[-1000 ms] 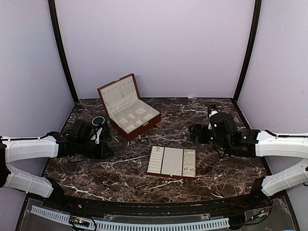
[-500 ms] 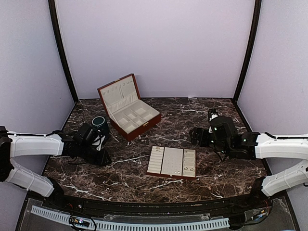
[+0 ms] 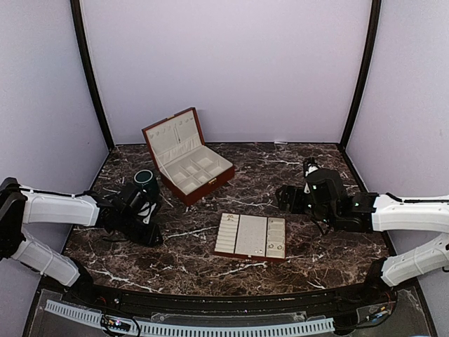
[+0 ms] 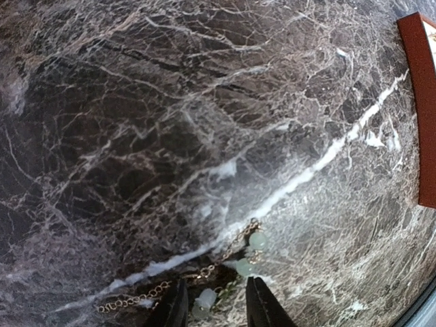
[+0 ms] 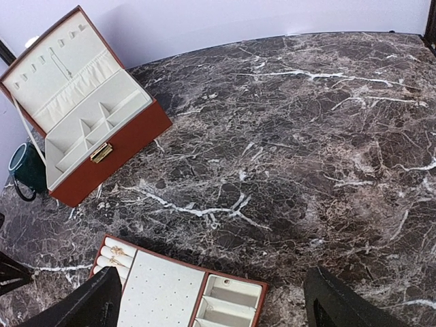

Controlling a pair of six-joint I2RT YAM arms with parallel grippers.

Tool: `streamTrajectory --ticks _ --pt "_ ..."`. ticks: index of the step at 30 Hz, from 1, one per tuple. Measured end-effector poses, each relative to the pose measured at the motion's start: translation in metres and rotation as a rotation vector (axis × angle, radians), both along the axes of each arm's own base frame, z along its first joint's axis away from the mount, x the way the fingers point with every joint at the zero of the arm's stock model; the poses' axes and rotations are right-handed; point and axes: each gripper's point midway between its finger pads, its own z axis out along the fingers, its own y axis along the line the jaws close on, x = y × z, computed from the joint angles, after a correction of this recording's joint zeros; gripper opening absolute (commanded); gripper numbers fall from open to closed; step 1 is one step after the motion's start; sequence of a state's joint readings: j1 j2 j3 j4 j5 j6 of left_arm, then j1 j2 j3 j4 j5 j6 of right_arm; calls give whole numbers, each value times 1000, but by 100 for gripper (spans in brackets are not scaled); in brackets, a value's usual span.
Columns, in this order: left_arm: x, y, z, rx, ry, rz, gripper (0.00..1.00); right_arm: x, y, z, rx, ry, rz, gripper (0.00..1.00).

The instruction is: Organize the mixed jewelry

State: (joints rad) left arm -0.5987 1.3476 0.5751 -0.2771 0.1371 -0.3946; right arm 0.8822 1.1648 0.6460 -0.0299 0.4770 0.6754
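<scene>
A thin gold chain with pale green beads (image 4: 228, 262) lies on the dark marble. My left gripper (image 4: 214, 308) is open just over it, with one bead (image 4: 204, 300) between the fingertips (image 4: 174, 306). In the top view the left gripper (image 3: 149, 226) is low over the table, left of the flat cream-lined tray (image 3: 251, 236). My right gripper (image 5: 211, 291) is wide open and empty above the tray's far edge (image 5: 204, 269). Two small gold rings (image 5: 116, 256) sit in the tray's ring rolls, and a tiny stud (image 5: 225, 281) lies in one compartment.
The red-brown wooden box (image 3: 188, 160) stands open at the back left, also in the right wrist view (image 5: 88, 129). The dark green cup (image 3: 145, 179) stands beside it, just behind my left arm. The right gripper (image 3: 286, 196) hovers right of centre.
My left arm has moved down towards the table. The right arm has shifted only slightly.
</scene>
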Motion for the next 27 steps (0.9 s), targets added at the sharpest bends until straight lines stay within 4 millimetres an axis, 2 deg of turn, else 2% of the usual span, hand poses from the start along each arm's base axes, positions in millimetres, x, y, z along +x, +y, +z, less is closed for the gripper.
streamTrajectory --ticks 8,16,23,27 --pt "-9 -10 -1 17 -14 -53 27 0 0 0 1 1 1 94" --pt "-11 -12 -2 48 -35 -60 27 0 0 0 5 0 0 94" --pt "-10 -10 -3 77 -46 -58 13 0 0 -1 15 5 -5 94" --pt "-10 -10 -3 86 -48 -57 8 -1 -1 -4 12 10 -6 94"
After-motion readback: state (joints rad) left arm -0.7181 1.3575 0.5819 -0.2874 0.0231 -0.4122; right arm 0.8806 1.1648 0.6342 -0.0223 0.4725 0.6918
